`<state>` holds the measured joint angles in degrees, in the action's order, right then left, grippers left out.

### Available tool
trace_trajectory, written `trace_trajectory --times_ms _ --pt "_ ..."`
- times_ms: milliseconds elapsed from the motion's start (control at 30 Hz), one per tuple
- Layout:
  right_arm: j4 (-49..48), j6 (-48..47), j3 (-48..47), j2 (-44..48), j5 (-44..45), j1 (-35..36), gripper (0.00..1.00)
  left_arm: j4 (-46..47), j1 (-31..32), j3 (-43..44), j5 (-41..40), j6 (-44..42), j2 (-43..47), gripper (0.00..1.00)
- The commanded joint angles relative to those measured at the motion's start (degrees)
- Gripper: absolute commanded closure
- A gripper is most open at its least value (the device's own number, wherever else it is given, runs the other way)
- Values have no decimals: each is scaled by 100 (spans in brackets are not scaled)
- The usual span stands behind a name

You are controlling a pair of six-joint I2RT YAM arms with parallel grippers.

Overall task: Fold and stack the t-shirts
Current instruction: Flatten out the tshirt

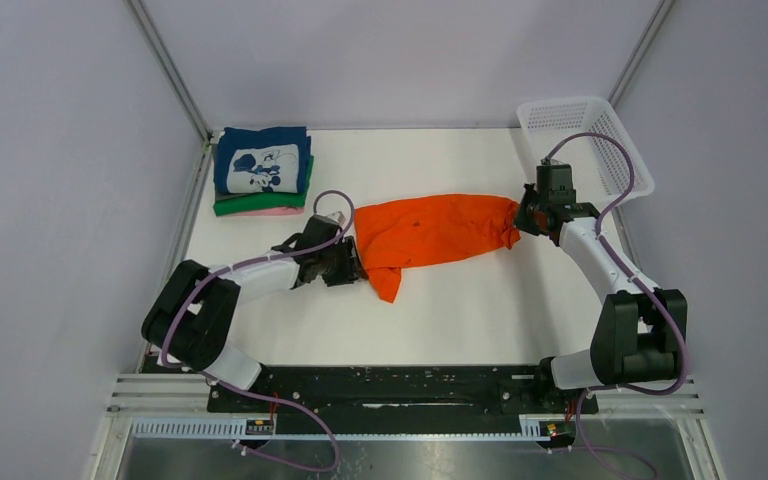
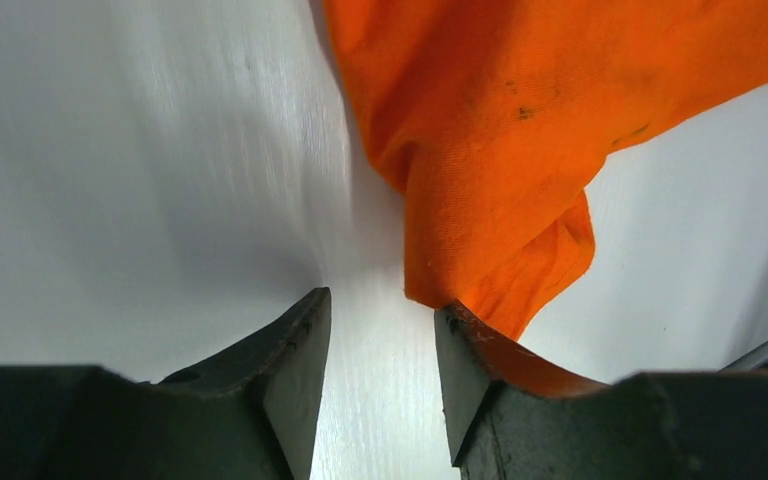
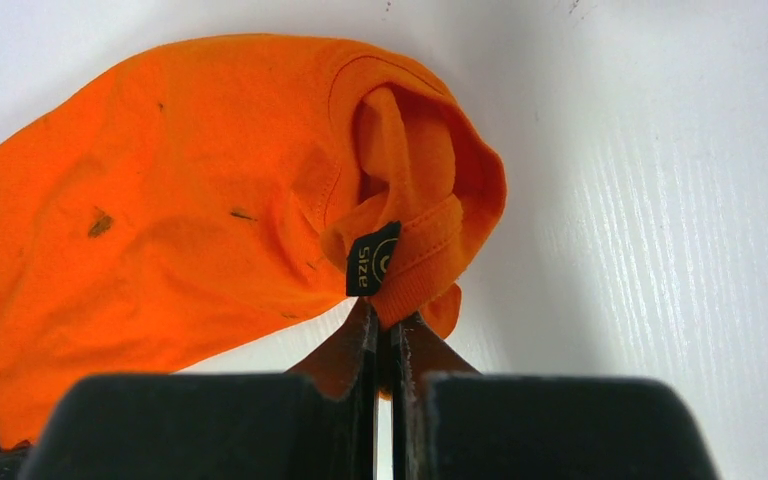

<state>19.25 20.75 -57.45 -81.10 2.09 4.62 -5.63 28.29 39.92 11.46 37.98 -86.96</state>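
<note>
Pinches the collar of the orange shirt in the right fingers, closed tight on the ribbed band just beside the black label. Puts that grip right of centre in the top view and low centre in the right wrist view, with the rest of the cloth bunched toward the left of that frame.

Shows the shirt as a long band across the middle of the white surface in the top view. Ends it left of centre with one pointed flap hanging toward the lower edge.

Has the left fingers low on the surface at that left end, just left of the flap. Shows them partly open in the left wrist view, with bare surface in the gap and no cloth between. Touches only an orange hem, draped along the top of the finger at lower right of that frame.

Reveals small dark specks on the cloth in both wrist views.

Shows three folded shirts stacked at upper left of the top view, well apart from the orange one. Has the navy shirt with its white print on top, the green shirt under it and the pink shirt lowest, only an edge showing.

Shows a white basket at upper right, just beyond the right arm.
</note>
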Motion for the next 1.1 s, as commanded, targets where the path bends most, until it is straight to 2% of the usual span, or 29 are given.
trace_trajectory --times_ms 0,167,300,433,533,667,833,1067 --pt "8 -152 -201 120 109 21 100 451 -17 381 -317 -9 -114 58" --pt "53 -215 -204 149 120 21 100 537 -17 569 -312 -103 -148 58" --pt "58 -244 -214 151 103 21 100 536 -18 764 -342 -192 -260 54" --pt "71 -254 -238 115 90 21 100 536 -17 972 -467 -388 -469 56" --pt "107 -285 -262 81 111 19 100 480 -18 1206 -492 -520 -749 71" --pt "162 -316 -284 90 143 20 100 449 -17 1265 -632 -526 -710 100" --pt "199 -443 -431 461 229 19 100 73 -8 1341 -1194 -626 89 100" --pt "165 -771 -566 1916 214 21 100 -994 331 1579 -2556 -1372 2050 100"
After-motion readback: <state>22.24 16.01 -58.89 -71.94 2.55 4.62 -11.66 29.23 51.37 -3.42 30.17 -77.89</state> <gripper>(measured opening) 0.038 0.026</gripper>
